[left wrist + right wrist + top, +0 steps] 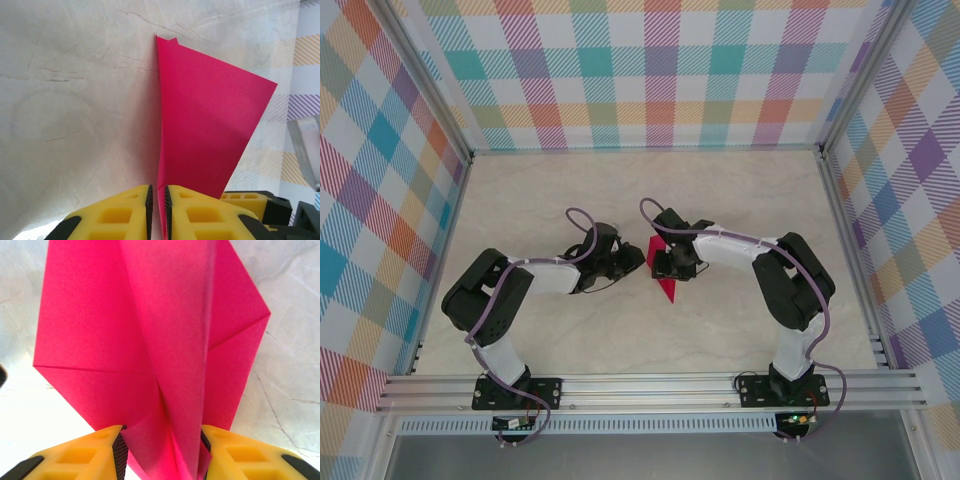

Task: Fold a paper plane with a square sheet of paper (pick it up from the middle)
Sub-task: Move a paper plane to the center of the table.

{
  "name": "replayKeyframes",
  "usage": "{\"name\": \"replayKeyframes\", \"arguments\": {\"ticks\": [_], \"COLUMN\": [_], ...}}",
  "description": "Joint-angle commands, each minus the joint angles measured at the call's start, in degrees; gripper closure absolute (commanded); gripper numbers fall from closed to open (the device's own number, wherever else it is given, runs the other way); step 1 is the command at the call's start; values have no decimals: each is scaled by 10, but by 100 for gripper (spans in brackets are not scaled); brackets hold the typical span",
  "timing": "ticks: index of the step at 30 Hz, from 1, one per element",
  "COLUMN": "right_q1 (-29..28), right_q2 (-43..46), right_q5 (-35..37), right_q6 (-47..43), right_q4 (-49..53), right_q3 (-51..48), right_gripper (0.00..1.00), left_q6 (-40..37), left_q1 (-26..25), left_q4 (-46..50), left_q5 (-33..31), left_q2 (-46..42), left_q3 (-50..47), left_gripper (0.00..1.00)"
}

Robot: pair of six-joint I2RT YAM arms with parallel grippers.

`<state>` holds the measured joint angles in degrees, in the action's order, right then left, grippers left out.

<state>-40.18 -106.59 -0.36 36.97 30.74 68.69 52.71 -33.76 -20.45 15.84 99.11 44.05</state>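
**Item 1. Sheet of paper** (pixel 664 287). Magenta-pink and partly folded, with several creases and overlapping flaps. By my judgement it is not yet a finished dart. It rests on the table, under and between the right jaws. One pointed corner juts out just beneath the right jaws, on the side toward the arm bases.

**Item 2. Left jaws.** Drawn almost together, with one thin edge of the sheet of paper (pixel 205 115) standing between them, not pinched. The rest rises away from them as a tall, tapering flap. Likely purpose: to anchor one layer while the other arm works the fold.

**Item 3. Right jaws.** Part-way apart, with the layered middle of the sheet of paper (pixel 150 340) filling the gap and touching both pads (pixel 120 450). They are not yet closed on the thick folded spine. Likely purpose: to hold along the centre crease so the flaps splay out to either side.

**Item 4. Surface** (pixel 740 190). Pale and matte, marbled with faint veins. It lies beneath and around both sets of jaws.

**Item 5. Enclosure.** Pastel plaid panels (pixel 650 70) stand beyond and to either side of the jaws. An aluminium rail (pixel 650 385) at the front edge carries both arm bases.
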Motion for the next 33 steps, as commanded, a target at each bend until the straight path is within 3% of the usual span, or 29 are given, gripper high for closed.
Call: {"name": "replayKeyframes", "arguments": {"ticks": [1, 12, 16, 20, 25, 33], "right_q1": [-4, -4, -4, -12, -22, -28], "right_q2": [4, -1, -8, -13, -32, -62], "right_q5": [15, 19, 27, 62, 110, 117], "right_q6": [7, 6, -1, -8, -11, -2], "right_q4": [7, 0, 7, 28, 60, 71], "right_q3": [17, 20, 24, 34, 56, 81], "right_gripper": [60, 78, 85, 88, 88, 81], "left_q6": [-13, -17, -15, -18, -24, -24], "left_q1": [8, 11, 16, 18, 18, 19], "left_q4": [15, 27, 56, 149, 313, 417], "left_q5": [0, -3, -33, -120, -259, -360], "left_q2": [-13, -25, -46, -99, -159, -221], "left_q3": [-7, -12, -21, -24, -10, -14], "left_gripper": [83, 83, 80, 67, 41, 23]}}
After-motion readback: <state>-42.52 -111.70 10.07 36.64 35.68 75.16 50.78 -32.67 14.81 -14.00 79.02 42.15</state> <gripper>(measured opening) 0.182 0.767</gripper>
